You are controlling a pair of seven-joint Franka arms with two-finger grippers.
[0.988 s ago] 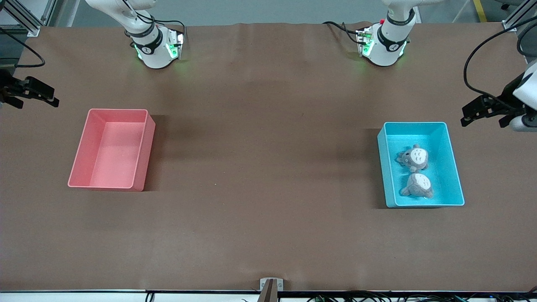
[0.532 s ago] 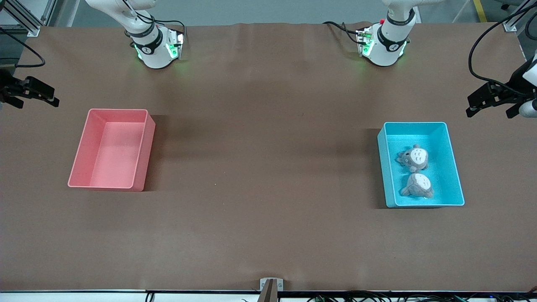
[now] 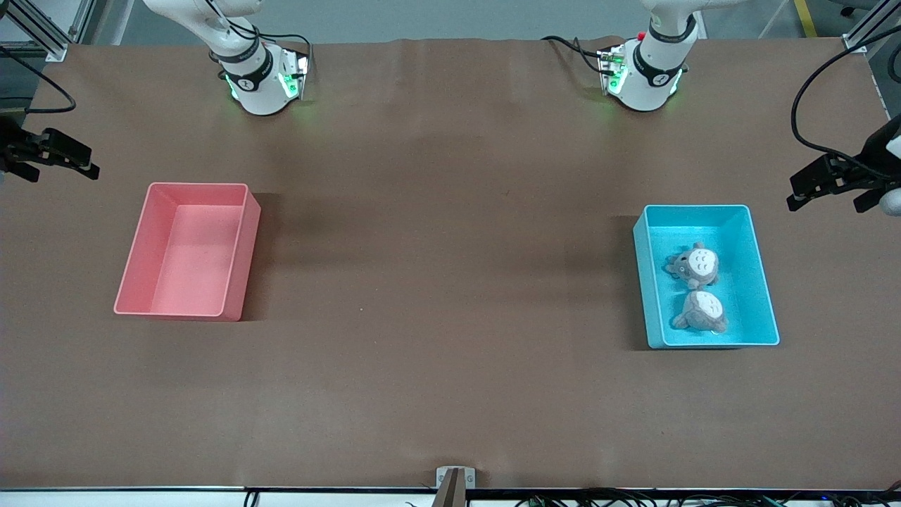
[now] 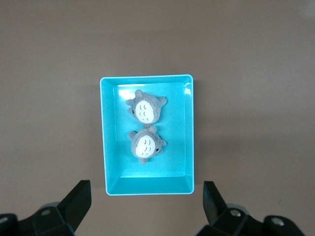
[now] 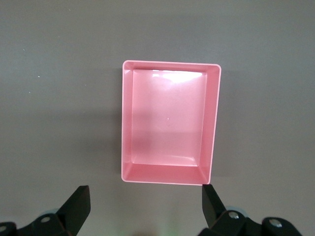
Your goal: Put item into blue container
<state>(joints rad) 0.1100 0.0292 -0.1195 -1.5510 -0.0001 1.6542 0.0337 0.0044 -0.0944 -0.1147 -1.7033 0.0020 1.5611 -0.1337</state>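
L gripper [image 3: 830, 189] wide open, holding nothing, up over table edge at L arm's end | blue container [image 3: 706, 277] near it, 2 grey plushies [image 3: 695, 264] inside | R gripper [image 3: 60, 155] open too, pink bin [image 3: 186, 250] near.

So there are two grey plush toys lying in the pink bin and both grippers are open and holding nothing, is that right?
Not quite. The two grey plush toys lie in the blue container, as the front view and left wrist view show; the pink bin holds nothing. The rest stands: the left gripper and right gripper are open and hold nothing.
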